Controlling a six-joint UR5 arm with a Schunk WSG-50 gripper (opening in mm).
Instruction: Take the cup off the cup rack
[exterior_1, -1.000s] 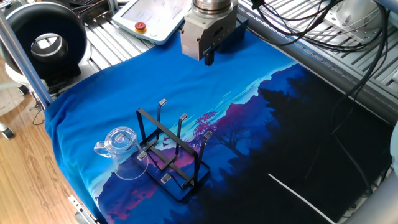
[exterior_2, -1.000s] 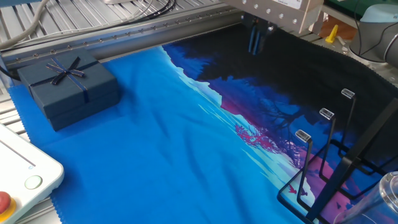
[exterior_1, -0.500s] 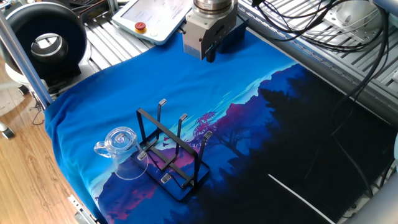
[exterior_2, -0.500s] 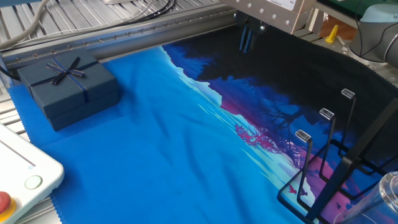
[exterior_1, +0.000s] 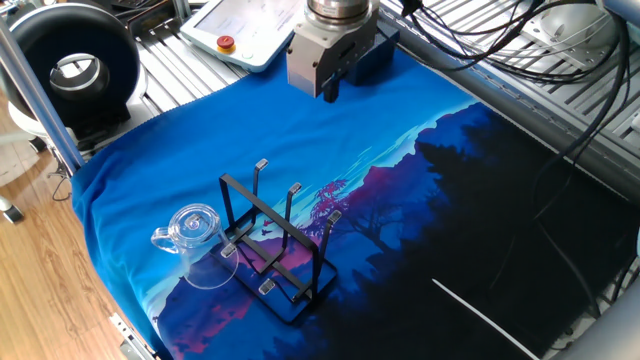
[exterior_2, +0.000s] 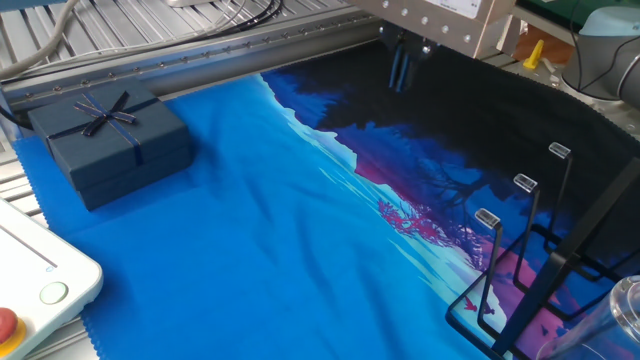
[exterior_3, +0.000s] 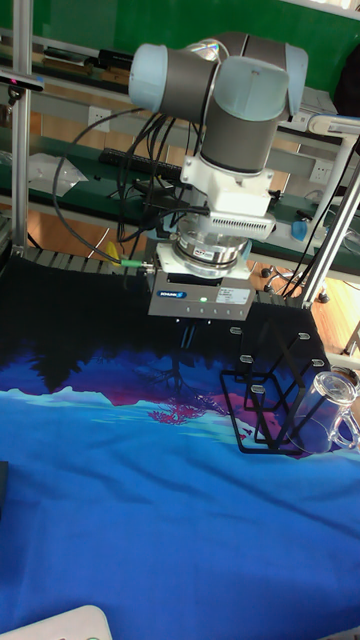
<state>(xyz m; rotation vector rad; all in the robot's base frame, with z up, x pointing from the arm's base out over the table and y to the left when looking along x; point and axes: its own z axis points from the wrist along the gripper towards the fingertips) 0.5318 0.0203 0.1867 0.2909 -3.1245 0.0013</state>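
The cup (exterior_1: 200, 243) hangs tilted on an outer prong of the cup rack (exterior_1: 278, 243), on the side of the rack that faces the table's wooden-floor edge, its mouth pointing down and its handle turned toward that same edge. Its thick base is up at the prong's tip, so its long axis runs along the slanted prong. The rack stands on the blue cloth (exterior_1: 200, 140) near that edge of the table. The gripper (exterior_1: 330, 90) hangs well apart from both, high over the middle of the cloth, pointing straight down. Its fingers look close together with nothing between them, though how tightly they meet I cannot tell. To reach the cup, the gripper probably has to cross the cloth toward the floor-side edge and descend past the rack.
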